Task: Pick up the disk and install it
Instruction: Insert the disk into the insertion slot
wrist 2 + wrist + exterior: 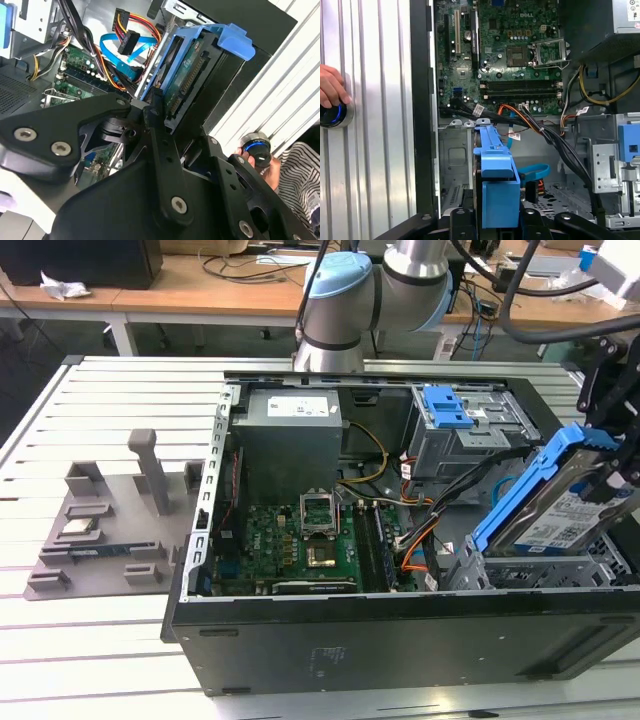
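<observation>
The disk (566, 512), a silver-grey drive with a white-and-blue label in a bright blue bracket, hangs tilted at the exterior view's right. Its lower end dips into the grey metal bay (530, 565) in the near right corner of the open computer case (400, 640). My black gripper (622, 462) is shut on the disk's raised end. In the second wrist view the fingers (159, 112) clamp the disk (187, 75) by its edge. In the first wrist view the blue bracket (495, 170) sits between the gripper (497, 217) arms, over the bay (452, 155).
Inside the case lie the motherboard (300, 540), the power supply (290, 430), a drive cage with a blue latch (450, 412) and orange and black cables (420, 540) beside the bay. A grey fixture (100, 530) stands at the exterior view's left. A hand (329, 87) rests on a blue-lit button (332, 114).
</observation>
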Controlling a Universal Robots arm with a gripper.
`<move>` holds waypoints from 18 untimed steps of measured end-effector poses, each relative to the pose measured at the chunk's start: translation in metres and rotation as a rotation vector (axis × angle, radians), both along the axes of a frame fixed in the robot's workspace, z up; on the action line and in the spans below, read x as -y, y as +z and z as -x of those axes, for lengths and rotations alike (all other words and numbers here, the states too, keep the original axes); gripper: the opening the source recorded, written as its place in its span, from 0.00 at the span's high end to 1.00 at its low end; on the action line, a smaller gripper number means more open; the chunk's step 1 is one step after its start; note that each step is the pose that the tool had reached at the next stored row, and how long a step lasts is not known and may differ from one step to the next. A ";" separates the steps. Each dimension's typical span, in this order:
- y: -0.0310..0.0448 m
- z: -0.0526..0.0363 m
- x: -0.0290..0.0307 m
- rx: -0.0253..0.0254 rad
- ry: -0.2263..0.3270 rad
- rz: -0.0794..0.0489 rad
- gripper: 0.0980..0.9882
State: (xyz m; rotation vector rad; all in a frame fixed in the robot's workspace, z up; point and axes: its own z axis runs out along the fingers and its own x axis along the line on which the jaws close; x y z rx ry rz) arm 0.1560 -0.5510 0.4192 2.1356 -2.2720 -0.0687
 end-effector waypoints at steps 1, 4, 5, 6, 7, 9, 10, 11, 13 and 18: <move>-0.0018 0.0000 0.0001 0.0000 0.000 0.000 0.70; -0.0087 0.0001 0.0005 0.0000 0.000 0.000 0.70; -0.0113 0.0002 0.0007 -0.0001 0.000 0.000 0.70; -0.0127 0.0002 0.0007 0.0000 0.000 0.000 0.70; -0.0157 0.0002 0.0007 0.0000 0.000 0.000 0.70; -0.0214 0.0002 0.0008 -0.0001 0.000 0.001 0.70; -0.0250 0.0002 0.0009 0.0002 0.000 -0.001 0.70; -0.0268 0.0002 0.0009 0.0000 0.000 0.000 0.70; -0.0298 0.0002 0.0008 -0.0001 0.000 0.000 0.70; -0.0337 0.0001 0.0008 0.0000 0.000 0.000 0.70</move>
